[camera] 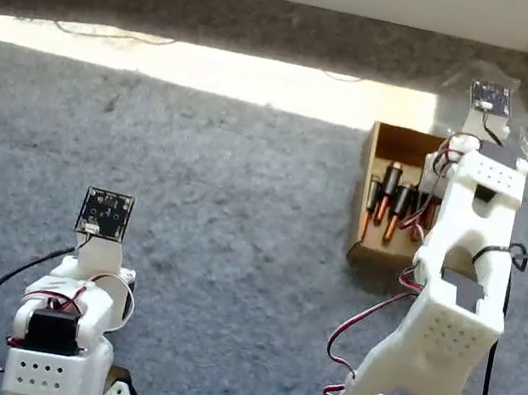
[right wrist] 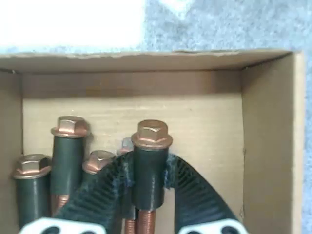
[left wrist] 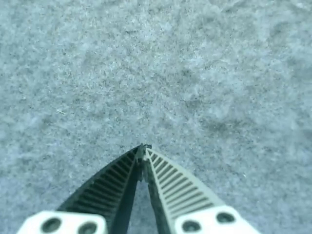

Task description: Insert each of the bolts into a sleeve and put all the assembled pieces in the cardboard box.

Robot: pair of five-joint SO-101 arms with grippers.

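Hovering over the open brown cardboard box (camera: 387, 142) toward the tabletop's far right corner, the right hand (right wrist: 147, 168) is clamping a dark green sleeve (right wrist: 146, 183) with a copper hex-head bolt (right wrist: 152, 135) poking out of it. Its long axis is running parallel to the finished pieces (right wrist: 68, 151) lying in the box, head toward the far wall, so I'm guessing the drop is straight down. The left hand (left wrist: 142, 152) is sitting pinched together, holding nothing, over the grey felt tabletop (left wrist: 146, 63) near the left corner.
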